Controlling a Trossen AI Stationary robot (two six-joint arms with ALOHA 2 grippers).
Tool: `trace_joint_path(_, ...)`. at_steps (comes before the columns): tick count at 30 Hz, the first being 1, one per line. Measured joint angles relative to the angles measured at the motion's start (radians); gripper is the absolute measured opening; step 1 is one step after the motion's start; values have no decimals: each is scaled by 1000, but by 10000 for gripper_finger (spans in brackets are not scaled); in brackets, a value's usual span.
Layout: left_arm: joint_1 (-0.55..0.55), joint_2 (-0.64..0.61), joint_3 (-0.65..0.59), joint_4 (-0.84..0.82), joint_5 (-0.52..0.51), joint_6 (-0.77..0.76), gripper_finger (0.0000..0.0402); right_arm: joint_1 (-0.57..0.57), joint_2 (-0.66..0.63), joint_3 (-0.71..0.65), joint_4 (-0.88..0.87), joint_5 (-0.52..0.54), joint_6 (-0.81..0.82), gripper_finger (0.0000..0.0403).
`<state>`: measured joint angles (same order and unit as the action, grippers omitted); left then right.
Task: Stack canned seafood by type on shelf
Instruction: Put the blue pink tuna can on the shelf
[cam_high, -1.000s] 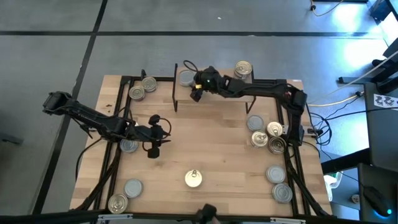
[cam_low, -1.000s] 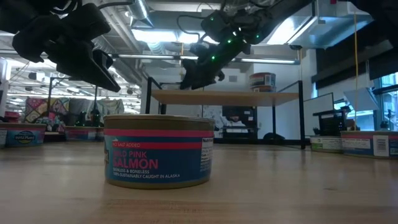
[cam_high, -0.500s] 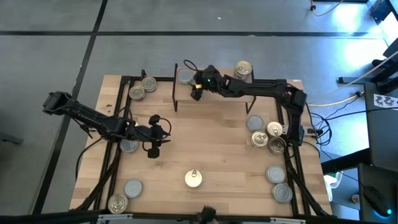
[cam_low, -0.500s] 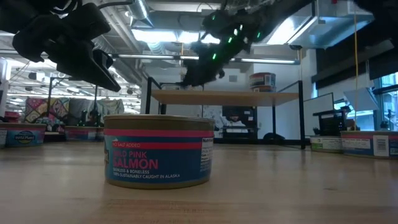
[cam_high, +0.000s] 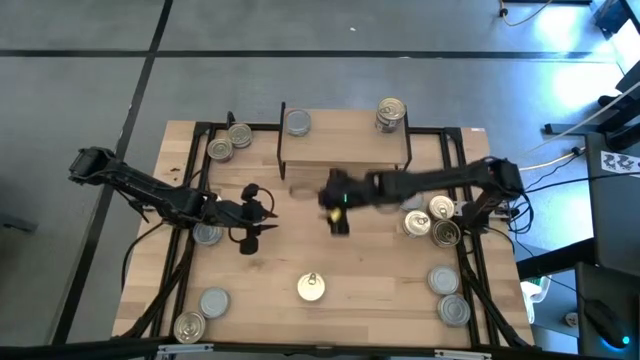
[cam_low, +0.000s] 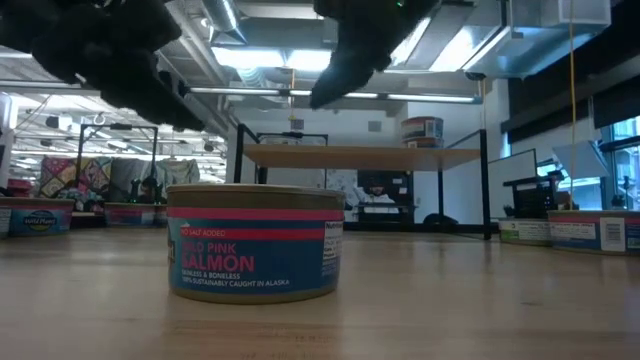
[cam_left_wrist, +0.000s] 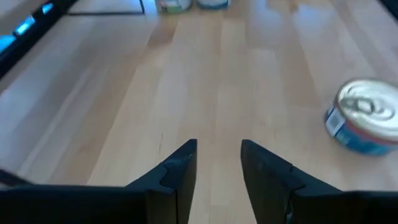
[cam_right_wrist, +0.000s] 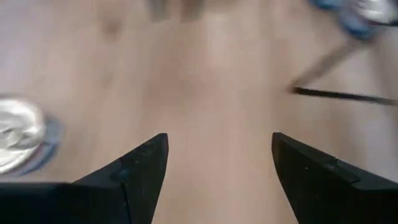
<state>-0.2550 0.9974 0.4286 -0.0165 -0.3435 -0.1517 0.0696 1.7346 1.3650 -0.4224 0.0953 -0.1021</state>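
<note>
The right hand (cam_high: 337, 222) hangs empty in front of the shelf (cam_high: 344, 143), fingers apart, its arm stretched well above the surface (cam_high: 350, 260), probably heading for another can. The left hand (cam_high: 270, 212), fingers parted and empty, waits left of the shelf's front. One can stands toward the shelf's back left and a stack of cans toward its back right; a salmon can (cam_high: 312, 287) sits well in front.
</note>
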Motion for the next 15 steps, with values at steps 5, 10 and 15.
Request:
trace_joint_path(5,-1,46,0,118,1,-55,123,119,0,-178,129,67,16,280)
trace_joint_path(10,-31,202,37,199,1,-125,123,206,-22,-286,135,84,90,280)
trace_joint_path(15,-54,410,177,199,1,-174,123,278,-60,-383,139,105,101,280)
